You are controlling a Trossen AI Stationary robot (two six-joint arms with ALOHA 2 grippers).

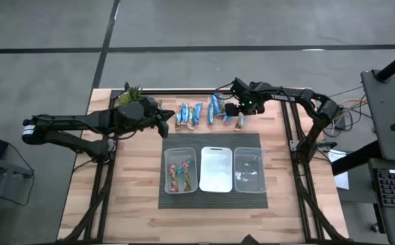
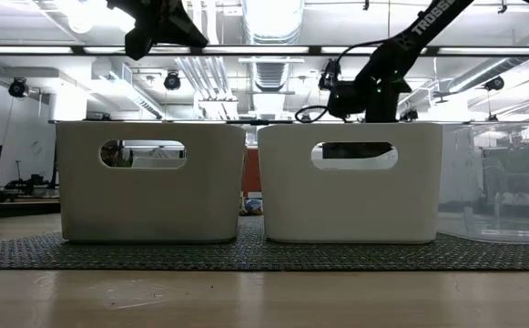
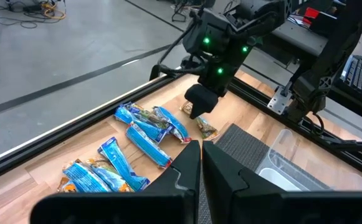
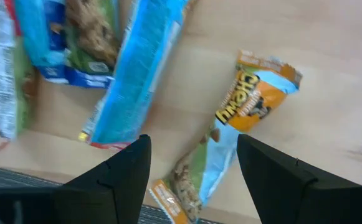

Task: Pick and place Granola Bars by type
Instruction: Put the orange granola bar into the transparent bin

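Wooden desk (image 1: 136, 197) held Granola Bars (image 1: 196, 114) in a row at upper centre. Right claw (image 4: 193, 165) hovered part open over the row's right end, holding nothing. Left claw (image 3: 201, 152) sat shut, empty, left of the bars.

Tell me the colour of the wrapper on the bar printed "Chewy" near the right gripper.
Orange and tan, with dark lettering on the bar; the right wrist view shows it best.
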